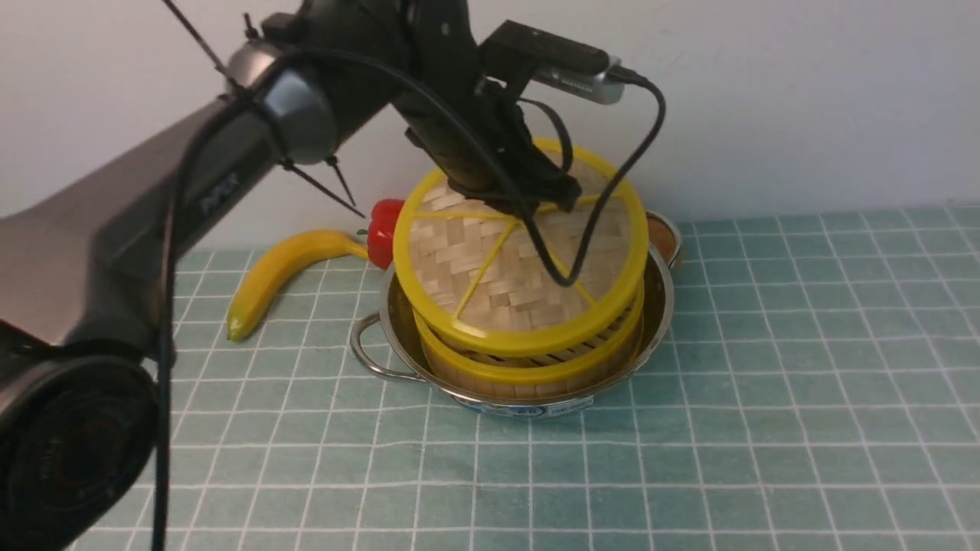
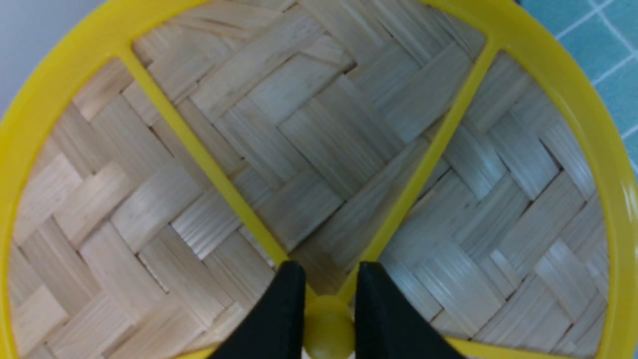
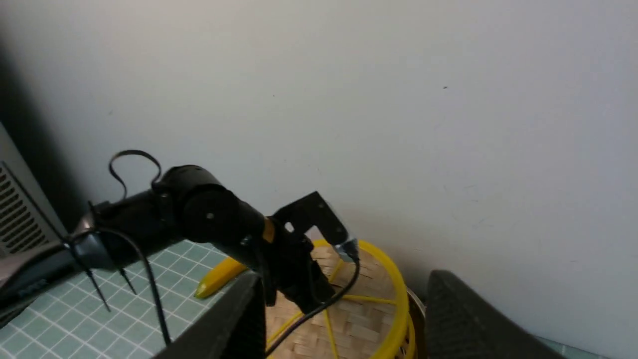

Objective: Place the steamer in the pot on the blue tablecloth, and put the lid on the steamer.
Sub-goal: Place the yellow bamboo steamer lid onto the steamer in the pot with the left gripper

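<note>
left gripper (image 2: 330, 279) clamping yellow knob (image 2: 329, 326) of flat woven-bamboo yellow-rimmed lid (image 1: 505, 306) | lid tilting over round bamboo steamer (image 1: 528, 375) in shiny steel pot (image 1: 660, 306) on blue checked tablecloth (image 1: 766, 383), hiding its contents | right gripper (image 3: 346, 279) gaping, empty

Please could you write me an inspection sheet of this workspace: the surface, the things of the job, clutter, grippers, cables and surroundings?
Surface: blue tablecloth, lying flat, with a white grid.
Job's things: steamer sits inside the pot; lid is tilted over the steamer, far edge raised, not yet seated.
Clutter: banana left of the pot; small red item behind the pot's left rim; brownish round thing, partly hidden, behind its right rim.
Grippers: left gripper shut on the lid's centre knob; right gripper open, holding nothing.
Cables: black cable hangs from the left wrist camera across the lid.
Surroundings: plain pale wall; grey slatted thing at the left.
</note>
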Motion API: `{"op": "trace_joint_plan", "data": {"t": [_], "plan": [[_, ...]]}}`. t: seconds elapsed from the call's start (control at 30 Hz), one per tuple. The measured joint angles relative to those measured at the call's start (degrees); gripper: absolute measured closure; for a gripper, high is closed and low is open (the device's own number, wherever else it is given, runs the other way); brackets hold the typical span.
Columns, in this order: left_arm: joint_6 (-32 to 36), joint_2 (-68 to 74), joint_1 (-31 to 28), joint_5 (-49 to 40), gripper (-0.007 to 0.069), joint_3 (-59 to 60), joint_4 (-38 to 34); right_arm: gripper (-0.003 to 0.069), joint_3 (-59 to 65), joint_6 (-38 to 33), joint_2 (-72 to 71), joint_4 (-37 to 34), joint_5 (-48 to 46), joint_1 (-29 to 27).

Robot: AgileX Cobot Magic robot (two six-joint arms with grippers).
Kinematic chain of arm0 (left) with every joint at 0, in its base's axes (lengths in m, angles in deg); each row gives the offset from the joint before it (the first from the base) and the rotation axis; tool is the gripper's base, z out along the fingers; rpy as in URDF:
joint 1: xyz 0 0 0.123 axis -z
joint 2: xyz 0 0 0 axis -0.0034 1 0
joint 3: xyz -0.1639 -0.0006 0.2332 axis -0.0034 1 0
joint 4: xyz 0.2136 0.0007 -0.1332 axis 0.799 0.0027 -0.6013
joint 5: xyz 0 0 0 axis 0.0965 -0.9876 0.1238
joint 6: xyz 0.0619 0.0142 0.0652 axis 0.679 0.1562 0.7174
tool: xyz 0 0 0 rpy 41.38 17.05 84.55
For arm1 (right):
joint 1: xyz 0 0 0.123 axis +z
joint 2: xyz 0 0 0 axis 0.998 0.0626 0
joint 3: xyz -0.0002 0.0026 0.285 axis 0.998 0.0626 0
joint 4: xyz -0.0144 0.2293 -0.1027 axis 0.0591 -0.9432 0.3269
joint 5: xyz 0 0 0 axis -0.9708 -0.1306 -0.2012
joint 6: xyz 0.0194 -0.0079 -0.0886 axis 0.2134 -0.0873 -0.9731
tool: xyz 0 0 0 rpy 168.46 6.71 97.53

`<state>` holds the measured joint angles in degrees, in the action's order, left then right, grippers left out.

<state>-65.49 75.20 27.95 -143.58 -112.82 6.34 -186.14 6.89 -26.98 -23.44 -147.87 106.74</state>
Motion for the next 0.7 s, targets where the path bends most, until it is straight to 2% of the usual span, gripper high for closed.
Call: {"op": "trace_joint_plan", "data": {"t": [0.3,0.7], "plan": [[-1.73,3.44,0.34,-0.90,0.0508,-2.49,3.74,0.0230,0.00,0.00,0.00,-0.79,0.00,0.00],[-2.02,4.79,0.38,-1.28,0.0508,-2.55,2.57,0.0230,0.00,0.00,0.00,-0.79,0.00,0.00]]}}
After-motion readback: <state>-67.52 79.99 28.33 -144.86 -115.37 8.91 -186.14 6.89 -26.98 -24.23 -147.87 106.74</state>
